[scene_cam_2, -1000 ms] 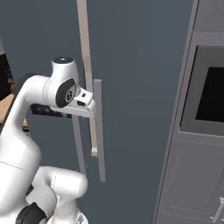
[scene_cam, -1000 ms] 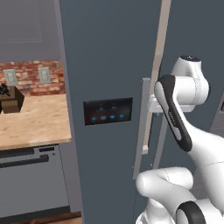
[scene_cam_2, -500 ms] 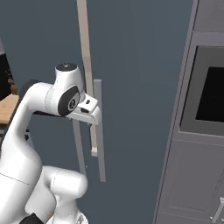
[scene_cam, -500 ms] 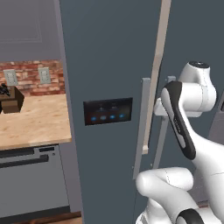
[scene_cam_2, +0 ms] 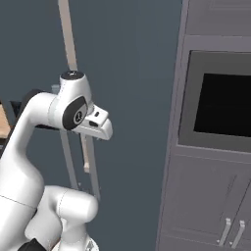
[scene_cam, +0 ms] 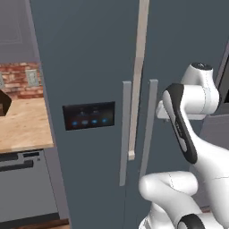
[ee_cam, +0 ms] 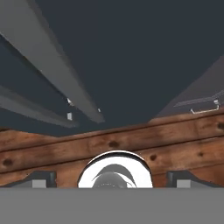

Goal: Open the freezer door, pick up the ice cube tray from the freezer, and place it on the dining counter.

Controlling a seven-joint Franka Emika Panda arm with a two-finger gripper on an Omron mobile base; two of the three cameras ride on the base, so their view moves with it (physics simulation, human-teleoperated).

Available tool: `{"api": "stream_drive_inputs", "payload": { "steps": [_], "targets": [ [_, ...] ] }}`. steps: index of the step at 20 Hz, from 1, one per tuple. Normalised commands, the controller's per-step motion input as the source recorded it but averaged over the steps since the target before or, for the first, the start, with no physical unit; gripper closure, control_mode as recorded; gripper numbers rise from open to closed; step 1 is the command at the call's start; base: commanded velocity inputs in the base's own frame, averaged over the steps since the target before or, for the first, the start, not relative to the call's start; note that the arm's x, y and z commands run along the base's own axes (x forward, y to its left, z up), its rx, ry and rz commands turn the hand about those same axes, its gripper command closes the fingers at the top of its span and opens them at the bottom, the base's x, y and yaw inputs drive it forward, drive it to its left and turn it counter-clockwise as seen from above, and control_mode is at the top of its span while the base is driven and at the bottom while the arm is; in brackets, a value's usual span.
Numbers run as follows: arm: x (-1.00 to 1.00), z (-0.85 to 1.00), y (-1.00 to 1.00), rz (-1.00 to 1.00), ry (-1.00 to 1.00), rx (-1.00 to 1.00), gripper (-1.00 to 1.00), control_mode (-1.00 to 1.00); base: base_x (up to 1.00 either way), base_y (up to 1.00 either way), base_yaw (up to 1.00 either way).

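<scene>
Right now I'm seeing the freezer door (scene_cam: 85, 89) shut, its upright handle (scene_cam: 125, 134) lying just left of my gripper (ee_cam: 111, 178), which is pointing floorward with wide-parted fingers; the ice cube tray is presumably behind that door.

No words, numbers or brands can be read — the freezer door's (scene_cam: 89, 67) black display (scene_cam: 88, 116) carries just small blue lights.

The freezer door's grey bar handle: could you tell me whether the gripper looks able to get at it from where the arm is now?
Probably yes. The handle on the freezer door stands bare, nothing in front of it, and the hand sits just to its right, though its fingers point downward.
</scene>
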Motion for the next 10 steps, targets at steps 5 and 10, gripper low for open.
{"api": "stream_drive_inputs", "payload": {
  "steps": [5,10],
  "targets": [
    [0.0,0.0,0.0,0.0,0.0,0.0,-1.0,1.0,0.03,-0.81,0.01],
    [0.0,0.0,0.0,0.0,0.0,0.0,-1.0,1.0,0.33,-0.12,0.01]
  ]
}}
